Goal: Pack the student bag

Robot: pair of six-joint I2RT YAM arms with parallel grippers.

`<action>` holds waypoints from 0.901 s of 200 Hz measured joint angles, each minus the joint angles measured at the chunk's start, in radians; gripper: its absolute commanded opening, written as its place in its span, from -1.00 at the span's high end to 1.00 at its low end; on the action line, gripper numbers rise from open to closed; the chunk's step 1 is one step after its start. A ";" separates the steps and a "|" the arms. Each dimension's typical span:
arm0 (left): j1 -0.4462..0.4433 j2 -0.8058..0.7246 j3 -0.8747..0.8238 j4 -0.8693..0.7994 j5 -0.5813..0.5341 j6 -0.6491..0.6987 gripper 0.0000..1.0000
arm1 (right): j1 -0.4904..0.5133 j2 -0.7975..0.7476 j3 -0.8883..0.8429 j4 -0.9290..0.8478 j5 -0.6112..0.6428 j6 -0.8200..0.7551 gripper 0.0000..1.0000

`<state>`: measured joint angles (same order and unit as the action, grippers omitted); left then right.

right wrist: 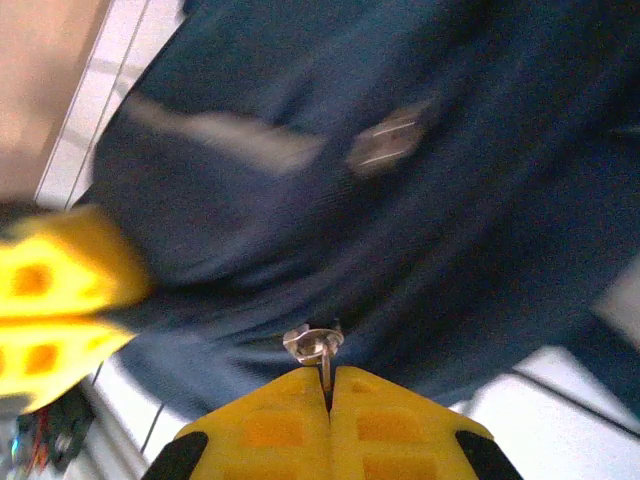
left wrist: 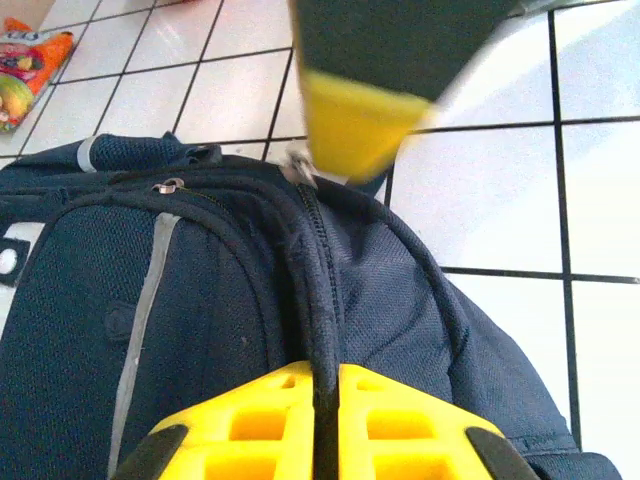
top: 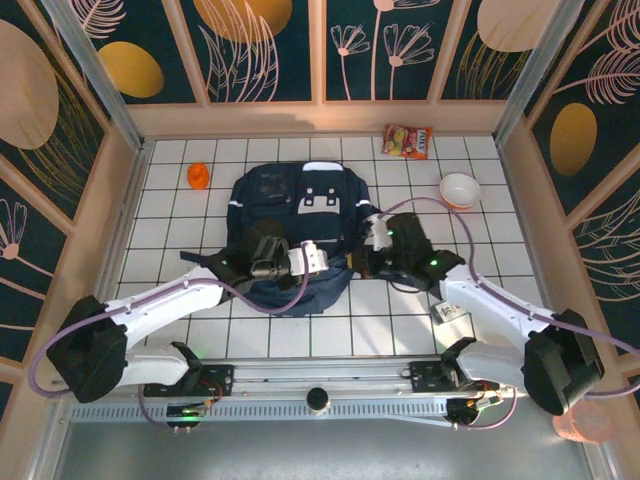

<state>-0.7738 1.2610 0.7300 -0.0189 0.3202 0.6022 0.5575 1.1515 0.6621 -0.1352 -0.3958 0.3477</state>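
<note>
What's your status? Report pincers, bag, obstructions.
Left pincer shut on the zipper edge of the student bag. Right pincer shut on the zipper pull. Bag flat on tiles. Snack packet and bowl lie apart, nothing blocking.

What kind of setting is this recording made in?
Probably a staged robot test booth, not a real room: a white tiled tabletop, floral-patterned wall panels close around it, and a metal rail carrying the arms.

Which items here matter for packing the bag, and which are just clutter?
Job:
backpack
its zip pull

Lying about, untouched:
snack packet
white bowl
small orange thing
</note>
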 measured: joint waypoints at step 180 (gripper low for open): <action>0.014 -0.176 -0.097 -0.015 0.090 0.058 1.00 | -0.220 0.353 0.118 0.130 -0.144 -0.043 1.00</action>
<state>-0.7593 1.0851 0.6334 -0.0338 0.4099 0.6598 0.3378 1.5043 0.7803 -0.0055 -0.5400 0.3050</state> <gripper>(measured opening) 0.044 0.047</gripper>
